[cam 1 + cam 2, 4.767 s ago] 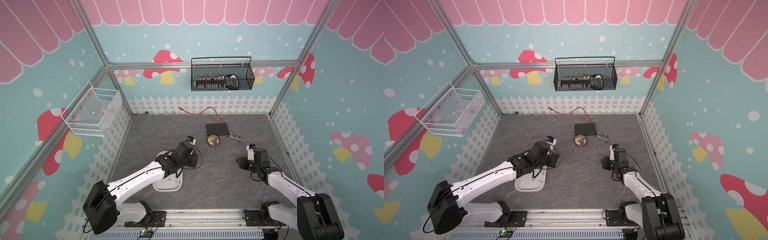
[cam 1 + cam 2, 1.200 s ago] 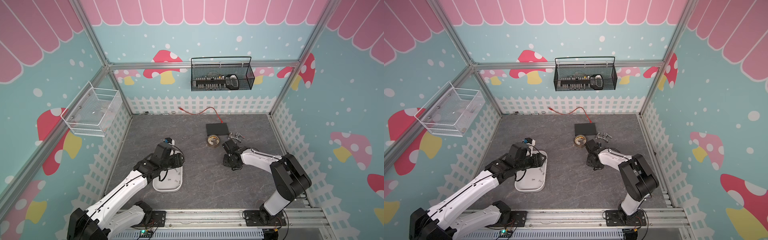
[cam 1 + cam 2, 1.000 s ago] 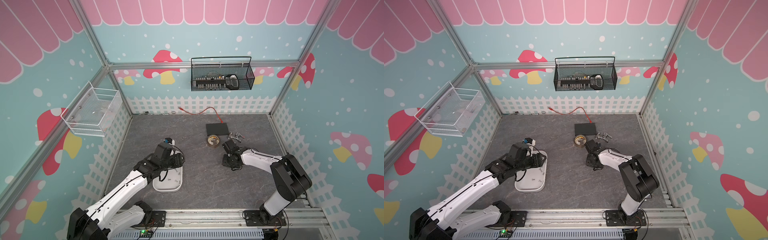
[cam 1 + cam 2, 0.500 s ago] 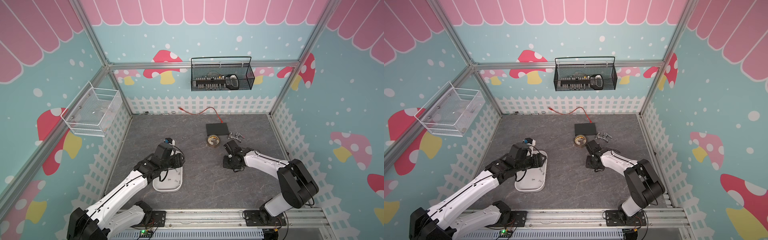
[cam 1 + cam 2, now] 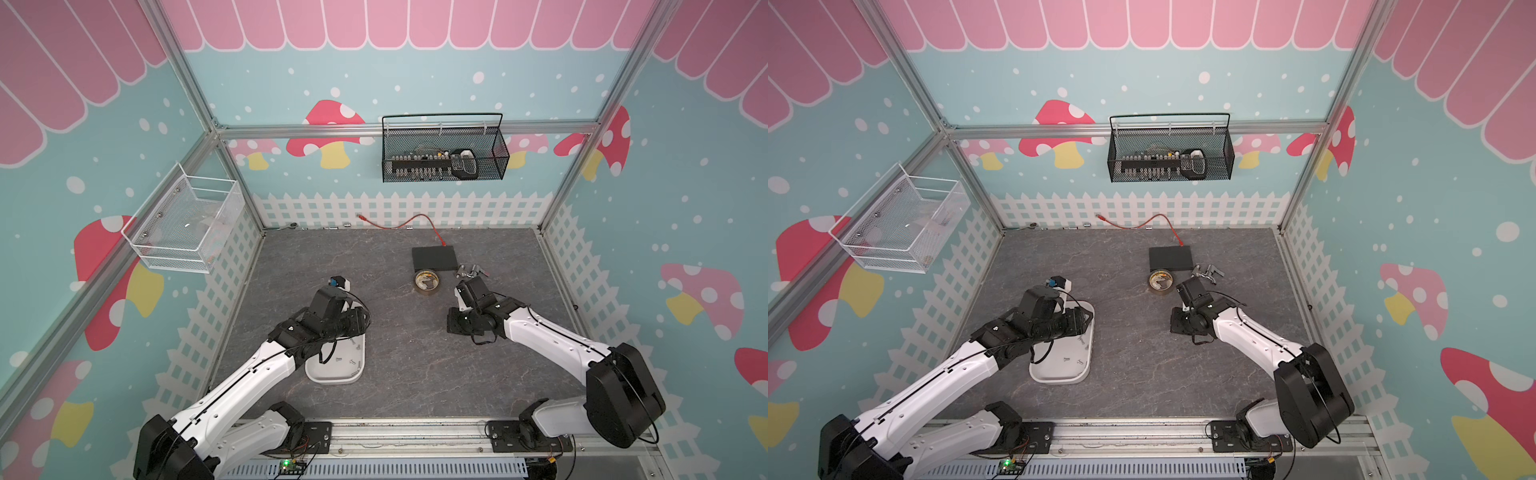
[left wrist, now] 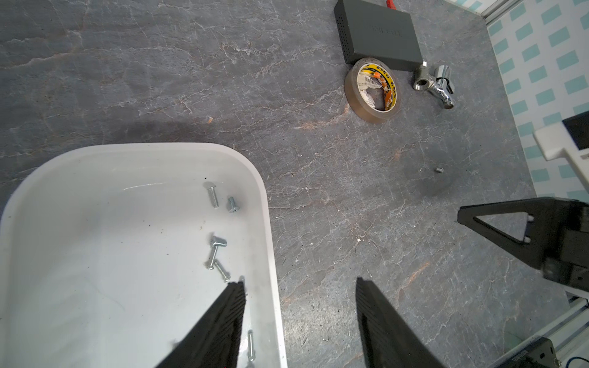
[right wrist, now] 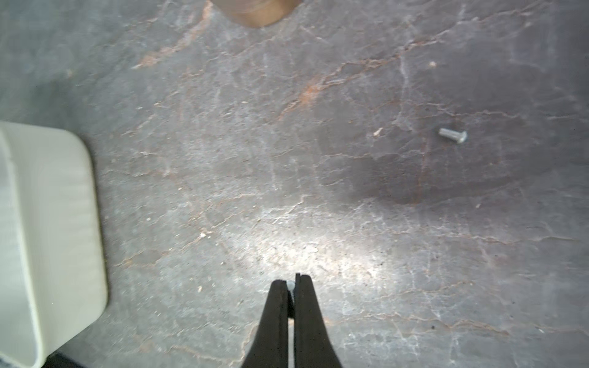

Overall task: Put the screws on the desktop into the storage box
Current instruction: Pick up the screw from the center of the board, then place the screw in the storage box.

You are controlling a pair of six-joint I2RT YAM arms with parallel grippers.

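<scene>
1. Right wrist view: the right gripper (image 7: 290, 284) has its jaws together, clamped on a small screw (image 7: 290, 286). Only a silver bit of it shows between the tips. The tips are well above the tabletop (image 7: 318, 191), not touching it.
2. In the same view a loose screw (image 7: 453, 135) lies on its side on the tabletop, well apart from the jaws. A rounded corner of the storage box (image 7: 47, 223) also shows, apart from the jaws.
3. In the left wrist view the left gripper (image 6: 299, 282) has its jaws apart, and nothing is between them. One jaw is over the inside of the storage box, near its rim. The other is over the bare tabletop just beside the box.
4. At least five screws (image 6: 216, 251) lie on the floor of the storage box, all close to the wall nearest the jaws.
5. Further away on the tabletop a tape roll (image 6: 373, 92) lies flat, just beside a flat black box (image 6: 379, 32). Some metal fittings (image 6: 435, 84) lie near both.
6. In both top views the storage box (image 5: 332, 377) (image 5: 1059, 379) lies on the robot's left half of the tabletop, with the left gripper above its far end. The right gripper is well apart from it, on the near side of the tape roll.
</scene>
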